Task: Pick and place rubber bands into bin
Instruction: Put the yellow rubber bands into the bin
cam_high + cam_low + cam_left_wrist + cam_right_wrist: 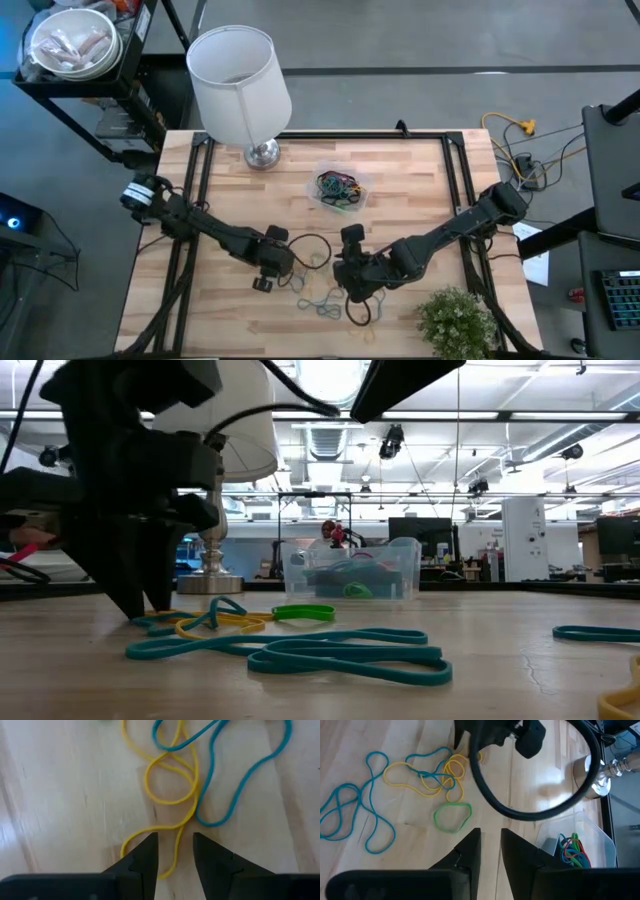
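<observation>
Loose rubber bands lie flat on the wood near the table's near edge: teal loops (330, 655) (350, 815), yellow ones (170, 785) (420, 780) and a green one (452, 816). The clear bin (340, 188) (350, 570) stands mid-table on its base and holds several coloured bands (572, 850). My left gripper (176, 855) (288, 272) is open and points down at the table; its fingers stand on either side of a strand of a yellow band (179, 837). My right gripper (490, 845) (347, 278) hovers to the right of the pile, slightly open and empty.
A lamp with a white shade (240, 80) stands on its metal base (262, 153) at the far left of the table. A small green plant (455, 320) sits at the near right corner. A black cable loop (530, 810) hangs off my left arm over the bands.
</observation>
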